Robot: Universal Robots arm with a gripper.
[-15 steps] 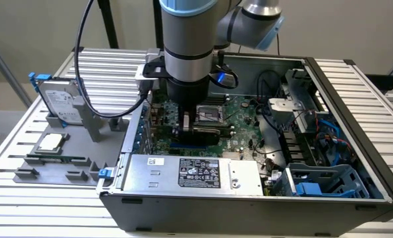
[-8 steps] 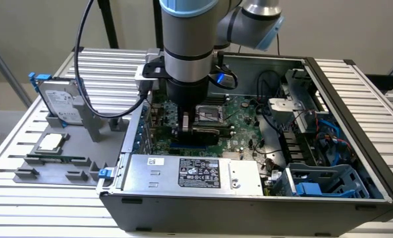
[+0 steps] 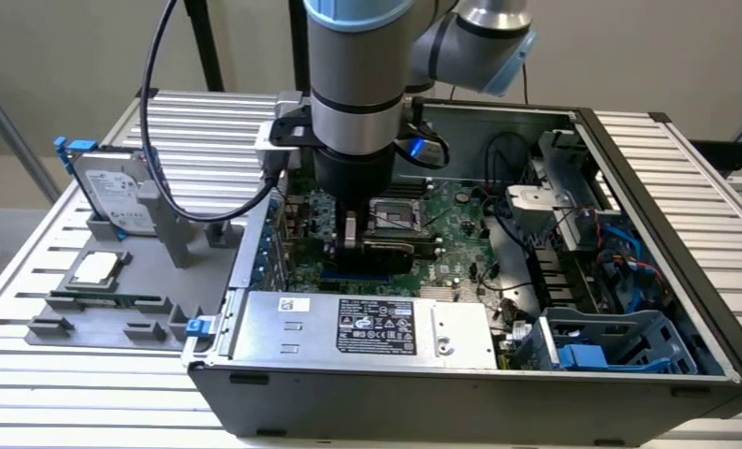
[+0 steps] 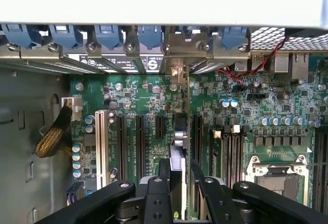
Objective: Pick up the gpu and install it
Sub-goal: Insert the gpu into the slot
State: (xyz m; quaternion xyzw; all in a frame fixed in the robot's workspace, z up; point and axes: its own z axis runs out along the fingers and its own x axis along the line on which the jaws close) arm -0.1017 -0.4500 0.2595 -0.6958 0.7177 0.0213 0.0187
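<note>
The hand (image 4: pixel 177 190) is clamped on the gpu (image 4: pixel 178 147), held edge-on directly below it, inside the open computer case (image 3: pixel 670 281). The card stands over the motherboard (image 4: pixel 138 101), its bracket reaching the rear slot openings. Pickup looks done; whether it is fully seated cannot be told.

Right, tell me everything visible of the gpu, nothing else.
The gpu is seen edge-on in the wrist view: a thin card standing upright between the fingers of the gripper, which is shut on it. Its silver end bracket reaches the case's rear slot row. It stands over the green motherboard among the black expansion slots; whether it is fully seated cannot be told. In the exterior view it appears as a dark block under the gripper inside the open computer case.
</note>
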